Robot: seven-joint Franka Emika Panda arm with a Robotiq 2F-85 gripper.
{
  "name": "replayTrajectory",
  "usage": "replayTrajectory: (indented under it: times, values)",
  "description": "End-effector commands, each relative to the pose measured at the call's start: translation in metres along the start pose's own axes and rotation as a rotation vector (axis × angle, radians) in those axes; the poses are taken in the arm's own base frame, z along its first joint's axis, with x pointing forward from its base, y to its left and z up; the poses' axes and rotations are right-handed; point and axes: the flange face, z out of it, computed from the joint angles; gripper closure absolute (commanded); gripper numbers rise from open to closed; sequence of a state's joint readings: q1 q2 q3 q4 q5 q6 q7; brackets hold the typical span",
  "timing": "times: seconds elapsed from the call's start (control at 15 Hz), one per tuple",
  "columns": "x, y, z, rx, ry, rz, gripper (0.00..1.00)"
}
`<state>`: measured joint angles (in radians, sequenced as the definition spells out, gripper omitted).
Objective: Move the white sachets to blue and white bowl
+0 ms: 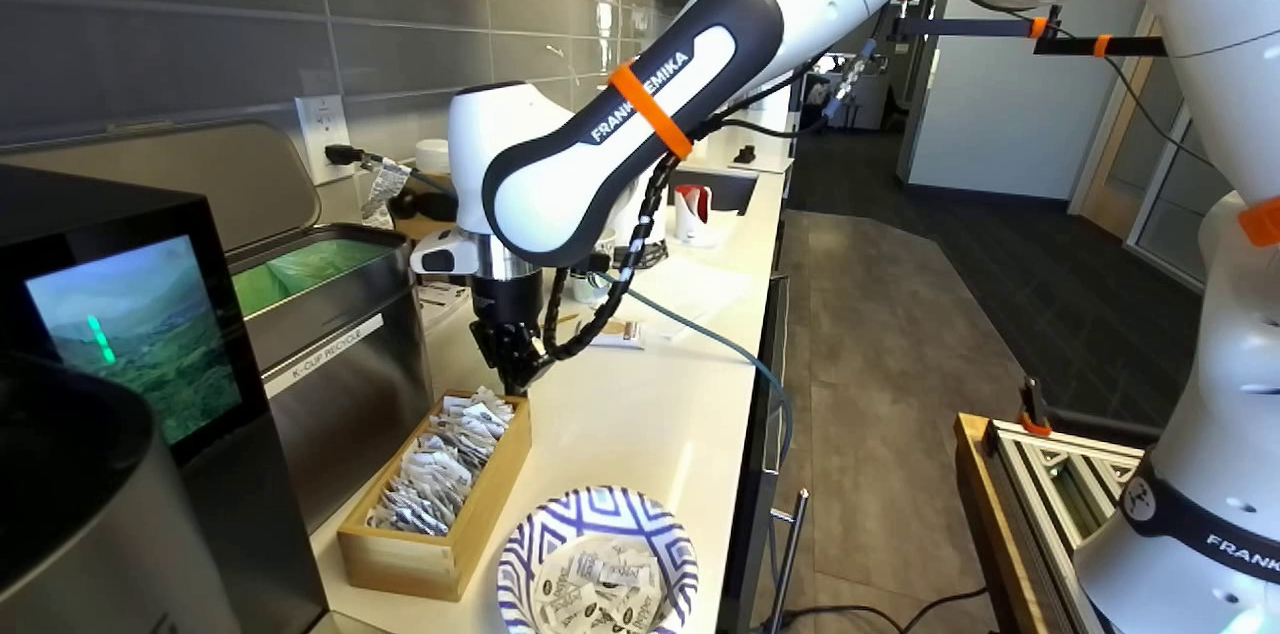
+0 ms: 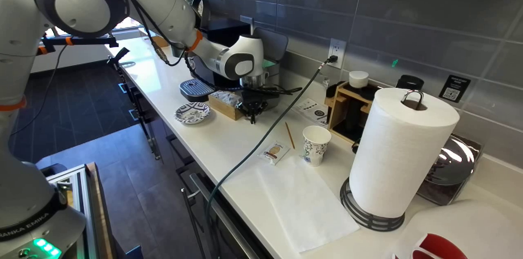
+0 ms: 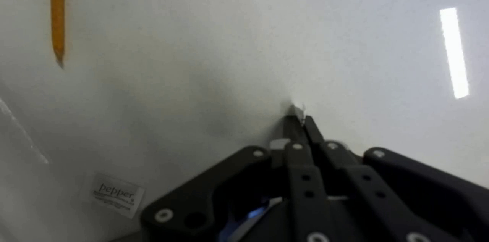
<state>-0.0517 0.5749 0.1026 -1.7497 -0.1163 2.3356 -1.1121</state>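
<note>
"FRANKA EMIKA": robot arm [image 1: 700,64] | "K-CUP RECYCLE": label [image 1: 322,356] on metal bin [image 1: 350,434] | "pepper": white sachet [image 3: 116,195], wrist view

**White sachets [image 1: 440,474] and blue and white bowl [image 1: 570,522]**

Sachets: small, flat, printed; jumbled pile in the wooden tray [image 1: 400,564]. Others lie loose in the bowl. One pepper sachet [image 3: 116,194] lies apart. Bowl: round, geometric-patterned, upright on the counter [image 1: 620,424] beside the tray.
</note>
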Motion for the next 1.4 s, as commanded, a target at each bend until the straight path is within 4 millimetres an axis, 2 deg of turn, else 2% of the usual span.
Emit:
replayTrajectory:
  times: [0.0,0.2,0.47,0.67,1.0,1.13,1.33]
  values:
    - [0.003,-0.008,-0.005,-0.012,-0.002,0.029,0.99]
    - [0.000,-0.020,-0.034,-0.040,0.007,0.031,0.99]
    - [-0.015,-0.036,-0.088,-0.145,0.016,0.043,0.99]
    - [-0.021,-0.066,-0.114,-0.137,0.034,0.029,0.99]
    - [-0.029,-0.127,-0.128,0.058,0.059,0.012,0.99]
    - [-0.031,-0.154,-0.126,0.123,0.080,-0.003,0.99]
    - [-0.022,-0.189,-0.115,0.188,0.121,-0.028,0.99]
